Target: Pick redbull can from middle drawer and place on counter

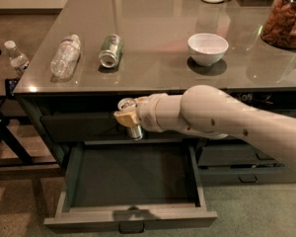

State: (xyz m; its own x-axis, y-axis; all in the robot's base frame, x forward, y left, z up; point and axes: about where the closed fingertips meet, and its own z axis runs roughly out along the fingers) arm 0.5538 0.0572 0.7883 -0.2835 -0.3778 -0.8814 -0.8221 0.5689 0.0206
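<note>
Counter [153, 23]: lying above the held can and waiting as the drop-off. By my reading, the lift is needing to go outward first, then up, so the can's top is not catching the counter's front edge.
Arm [227, 117]: reaching in from the right, below the counter edge. A slow, level rise is looking wisest.
Landing spot: the bare stretch between the green can [111, 51] and the bowl [207, 42] is offering room.
Middle drawer [133, 216]: standing pulled open, holding nothing visible inside.
Jar [285, 19]: sitting far right, holding brown snacks.
Bowl: showing nothing inside.
Gripper [128, 118]: clamping round the can's middle, above the drawer's back.
Redbull can [134, 132]: hanging roughly upright in that grip, clear of the drawer, below counter level.
</note>
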